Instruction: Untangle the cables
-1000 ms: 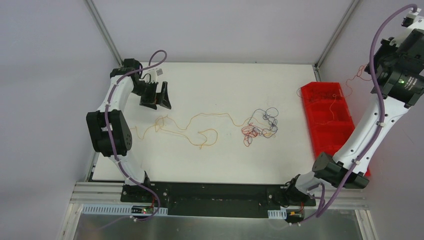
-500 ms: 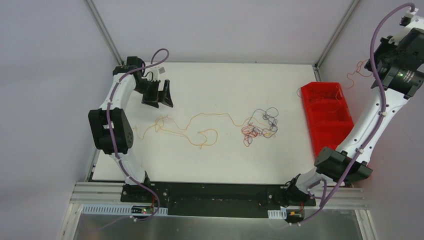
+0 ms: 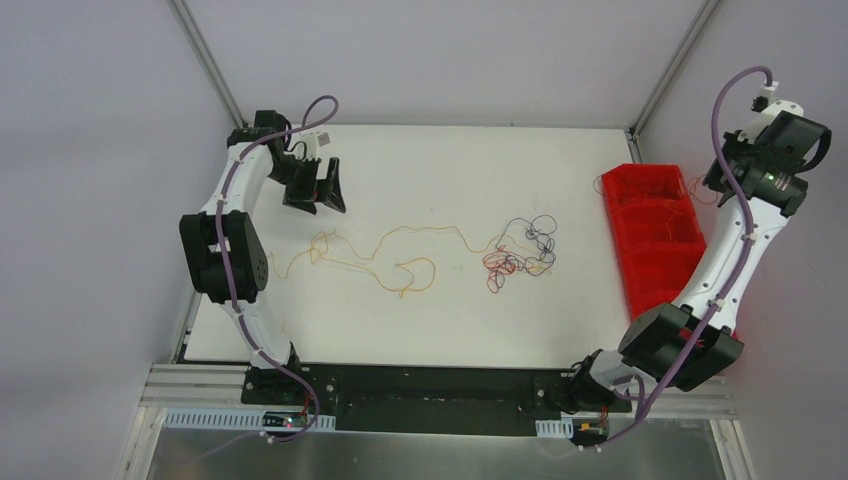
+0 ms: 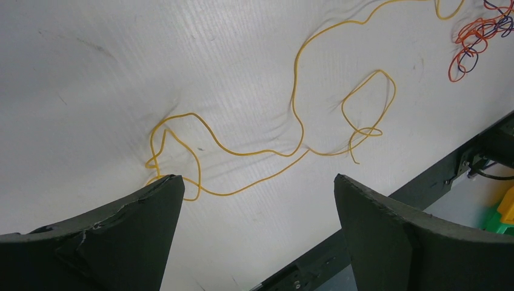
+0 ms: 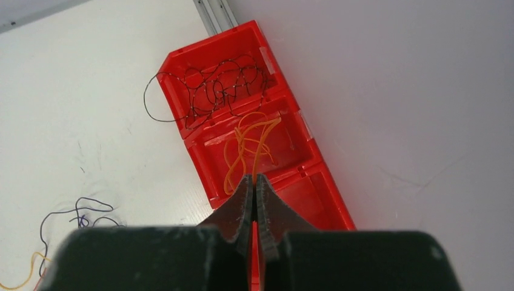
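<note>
A ball of red, dark purple and orange cables (image 3: 518,255) lies mid-table. A long yellow cable (image 3: 400,262) lies loose to its left and also shows in the left wrist view (image 4: 297,115). My left gripper (image 3: 318,190) is open and empty, held above the table's far left; its tips (image 4: 256,179) are just short of the yellow cable's end loops. My right gripper (image 5: 255,179) is shut on an orange cable (image 5: 251,142), which hangs into the middle compartment of the red bin (image 5: 315,200). In the top view the right gripper (image 3: 722,178) is just right of the bin's far end.
The red bin (image 3: 618,225) stands at the table's right edge. Its far compartment holds a dark cable (image 5: 224,85) with one loop hanging over the rim onto the table. The near compartment looks bare. Metal frame posts stand at the back corners.
My right wrist has come down and in toward the red bin, and the orange cable has sunk with it into the bin. The left arm has barely shifted.
</note>
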{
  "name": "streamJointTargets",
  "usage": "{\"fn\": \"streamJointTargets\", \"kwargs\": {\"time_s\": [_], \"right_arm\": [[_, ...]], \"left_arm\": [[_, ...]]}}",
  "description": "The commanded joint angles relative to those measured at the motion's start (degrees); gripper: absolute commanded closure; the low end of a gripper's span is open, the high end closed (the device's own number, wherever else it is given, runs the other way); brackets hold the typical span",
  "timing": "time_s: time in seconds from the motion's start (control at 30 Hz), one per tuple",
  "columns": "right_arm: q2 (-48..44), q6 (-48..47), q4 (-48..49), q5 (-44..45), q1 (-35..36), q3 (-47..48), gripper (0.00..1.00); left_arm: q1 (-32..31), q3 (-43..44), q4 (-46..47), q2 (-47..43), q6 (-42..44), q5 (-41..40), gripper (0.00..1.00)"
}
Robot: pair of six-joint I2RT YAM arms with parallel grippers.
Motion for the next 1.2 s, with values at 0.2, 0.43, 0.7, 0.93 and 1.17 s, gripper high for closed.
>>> {"fn": "streamJointTargets", "kwargs": {"time_s": [0.2, 0.43, 0.7, 0.93, 1.17], "right_arm": [[1.0, -1.3, 3.1, -1.3, 2.4, -5.8, 1.0], [2.6, -2.4, 3.9, 3.2, 7.0, -10.0, 1.0], [4.6, -3.4, 6.1, 10.0, 8.0, -13.5, 0.98], [5.3, -4.0, 5.6, 11.9, 8.6, -12.9, 0.64], [0.3, -1.2, -4.1, -9.6, 11.9, -9.4, 0.44]], "left_arm": [[-1.3, 2.3, -2.8, 0.2, -0.1, -0.9, 0.01], [-1.3, 1.3, -2.9, -1.0, 0.5, -1.3, 0.01], [-1.3, 1.2, -3.2, -1.6, 1.1, -1.7, 0.01], [-1.3, 1.7, -3.6, -1.7, 1.7, -1.9, 0.01], [-1.4, -0.2, -4.0, -4.5, 7.2, 2.9, 0.01]]}}
